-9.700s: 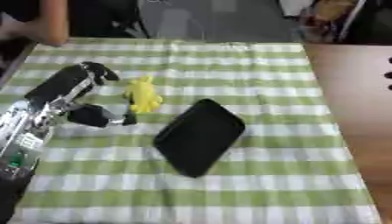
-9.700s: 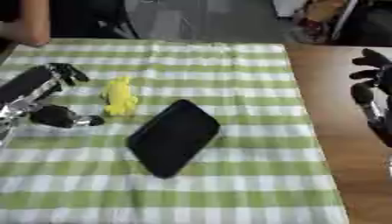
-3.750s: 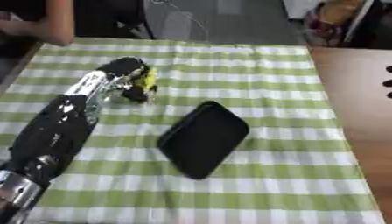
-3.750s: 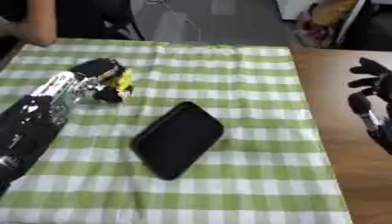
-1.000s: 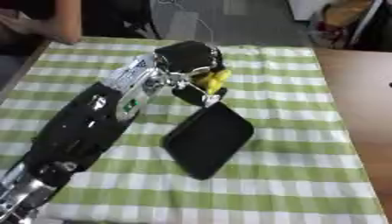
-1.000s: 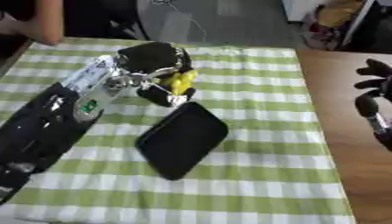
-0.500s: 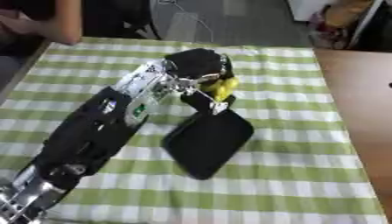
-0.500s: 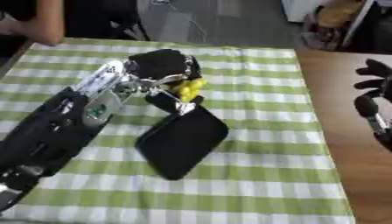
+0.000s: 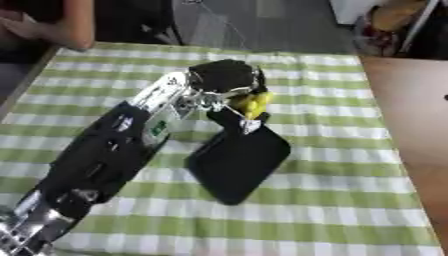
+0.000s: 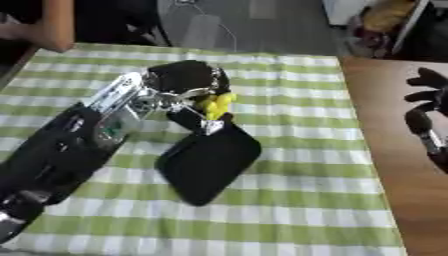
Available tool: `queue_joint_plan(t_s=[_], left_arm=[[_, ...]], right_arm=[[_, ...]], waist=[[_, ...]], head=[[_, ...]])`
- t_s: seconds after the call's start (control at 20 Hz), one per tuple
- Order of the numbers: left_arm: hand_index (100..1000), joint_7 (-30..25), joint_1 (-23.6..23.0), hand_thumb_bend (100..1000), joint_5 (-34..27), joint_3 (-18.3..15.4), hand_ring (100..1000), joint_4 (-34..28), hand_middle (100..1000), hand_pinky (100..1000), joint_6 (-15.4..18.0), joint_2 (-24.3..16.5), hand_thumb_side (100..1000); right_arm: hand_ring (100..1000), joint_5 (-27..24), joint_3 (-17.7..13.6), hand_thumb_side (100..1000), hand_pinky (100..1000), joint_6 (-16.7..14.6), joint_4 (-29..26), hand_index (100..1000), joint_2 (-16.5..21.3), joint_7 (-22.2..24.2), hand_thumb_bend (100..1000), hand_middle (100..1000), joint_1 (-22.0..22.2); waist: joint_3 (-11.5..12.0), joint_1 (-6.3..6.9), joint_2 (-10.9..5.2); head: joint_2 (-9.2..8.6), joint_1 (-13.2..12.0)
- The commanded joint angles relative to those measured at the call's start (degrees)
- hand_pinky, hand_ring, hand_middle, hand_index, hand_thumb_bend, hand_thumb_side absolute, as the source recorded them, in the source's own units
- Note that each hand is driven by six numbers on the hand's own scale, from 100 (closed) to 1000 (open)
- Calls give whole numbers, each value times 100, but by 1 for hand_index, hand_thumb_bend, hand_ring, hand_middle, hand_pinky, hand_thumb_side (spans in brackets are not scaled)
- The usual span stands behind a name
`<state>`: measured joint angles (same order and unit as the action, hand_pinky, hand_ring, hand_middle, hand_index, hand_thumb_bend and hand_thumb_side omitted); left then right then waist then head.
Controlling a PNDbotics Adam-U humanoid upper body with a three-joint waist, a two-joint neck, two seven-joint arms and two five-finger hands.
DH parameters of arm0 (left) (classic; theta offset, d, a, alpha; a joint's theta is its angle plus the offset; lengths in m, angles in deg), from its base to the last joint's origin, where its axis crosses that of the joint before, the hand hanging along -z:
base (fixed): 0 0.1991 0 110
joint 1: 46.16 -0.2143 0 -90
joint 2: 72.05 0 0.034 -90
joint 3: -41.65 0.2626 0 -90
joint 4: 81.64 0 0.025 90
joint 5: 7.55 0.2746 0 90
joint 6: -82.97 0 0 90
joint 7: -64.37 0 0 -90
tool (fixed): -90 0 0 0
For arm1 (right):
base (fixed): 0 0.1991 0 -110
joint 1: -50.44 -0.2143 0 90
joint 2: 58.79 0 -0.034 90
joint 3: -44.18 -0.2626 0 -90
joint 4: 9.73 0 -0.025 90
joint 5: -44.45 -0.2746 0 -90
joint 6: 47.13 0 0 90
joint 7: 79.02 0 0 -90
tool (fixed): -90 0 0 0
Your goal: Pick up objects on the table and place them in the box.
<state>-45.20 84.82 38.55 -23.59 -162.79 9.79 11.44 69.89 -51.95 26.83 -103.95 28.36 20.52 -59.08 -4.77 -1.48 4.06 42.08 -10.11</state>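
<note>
My left hand (image 9: 223, 80) curls round the yellow object (image 9: 252, 103), holding it above the black box's (image 9: 236, 160) far edge. I judge the carry done; next, lower and release. My right hand (image 10: 426, 117) rests open.

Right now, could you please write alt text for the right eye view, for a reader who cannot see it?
The robot's left hand holds a small yellow object over the far end of a black tray on a green-and-white checked tablecloth. Its right hand rests idle at the right edge, above the bare wooden table.
</note>
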Motion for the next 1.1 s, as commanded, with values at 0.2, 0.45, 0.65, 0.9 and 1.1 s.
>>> queue_joint_plan(t_s=[0.2, 0.45, 0.65, 0.9, 1.1], left_arm=[[131, -86, 63, 100, -294, 57, 100, -14, 100, 100, -45, -2, 454], [133, -146, 33, 100, -369, 115, 100, 1, 100, 100, -40, 55, 455], [139, -175, 16, 100, -412, 135, 100, -7, 100, 100, -42, 70, 456], [145, -206, -13, 100, -458, 150, 100, 18, 100, 100, -49, 92, 454], [197, -240, -48, 100, -520, 168, 100, 39, 100, 100, -31, 102, 395]], right_arm=[[688, -4, 1, 969, 591, -11, -68, 941, 110, 9, 669, 775, -98], [688, -5, -1, 965, 590, -8, -69, 941, 110, 5, 676, 775, -101], [688, -3, -2, 963, 590, -5, -71, 941, 108, 2, 676, 775, -93], [688, -7, -7, 962, 590, -3, -73, 941, 111, -2, 676, 775, -89], [688, -12, -9, 961, 590, -3, -75, 941, 110, -2, 675, 775, -87]], waist=[[-4, -1, -87], [-7, 2, -87], [-5, 5, -88], [-3, 3, -78], [-3, 3, -72]], head=[[-26, -51], [-23, -54], [-28, -51], [-26, -58], [-22, -62]])
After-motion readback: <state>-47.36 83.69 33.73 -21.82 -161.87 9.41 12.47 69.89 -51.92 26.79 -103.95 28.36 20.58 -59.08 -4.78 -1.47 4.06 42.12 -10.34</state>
